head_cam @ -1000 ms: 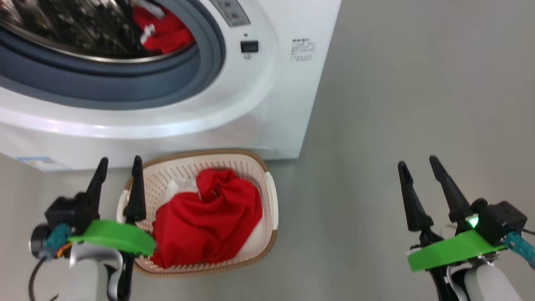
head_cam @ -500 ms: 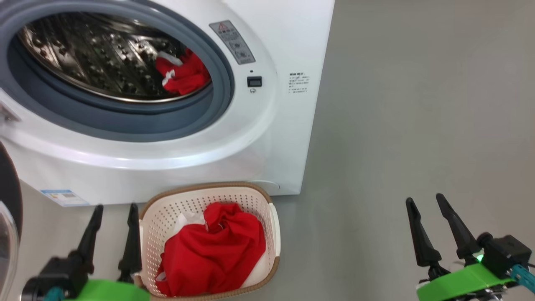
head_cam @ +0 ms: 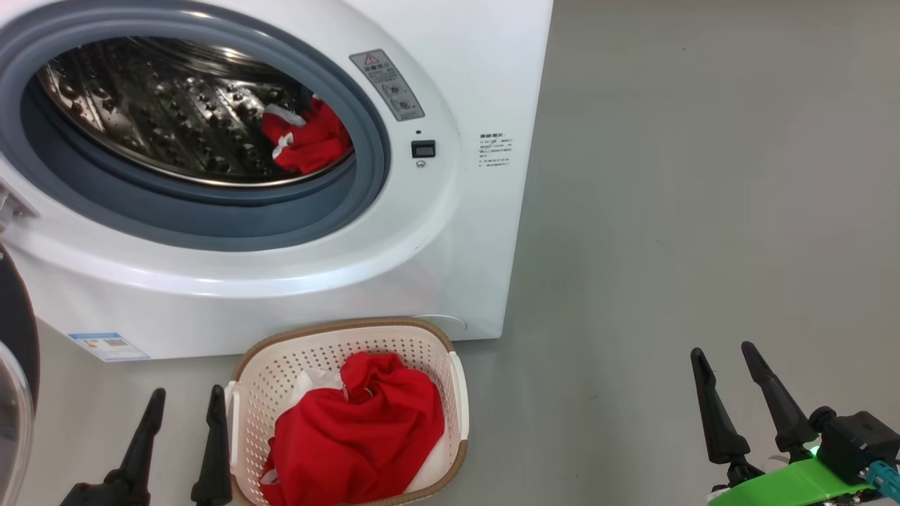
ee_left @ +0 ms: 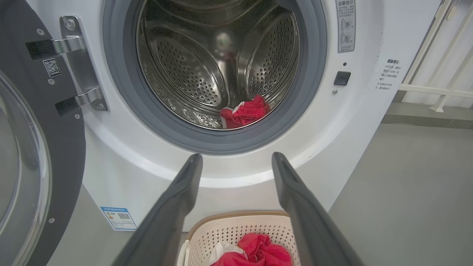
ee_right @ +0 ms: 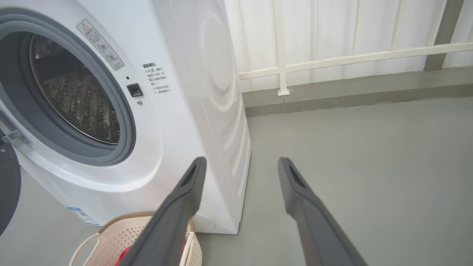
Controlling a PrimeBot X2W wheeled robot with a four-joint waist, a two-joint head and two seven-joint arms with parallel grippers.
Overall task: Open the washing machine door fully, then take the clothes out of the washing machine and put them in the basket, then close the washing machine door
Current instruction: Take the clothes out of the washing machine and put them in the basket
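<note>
One red garment [head_cam: 309, 144] lies in the drum [head_cam: 162, 119], low at its front right, stretched crosswise. The left gripper [head_cam: 187, 393], fingers spread and empty, sits below the opening and is the nearer one; from it the garment is up, ahead and slightly right. The right gripper [head_cam: 722, 351], also spread and empty, stands well off to the side.

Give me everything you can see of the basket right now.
The basket is cream-white perforated plastic, rectangular with rounded corners, a brown woven-look rim and white side handles. It sits upright on the grey floor close before the washer, below its opening. A crumpled red garment with some white fills most of it.
</note>
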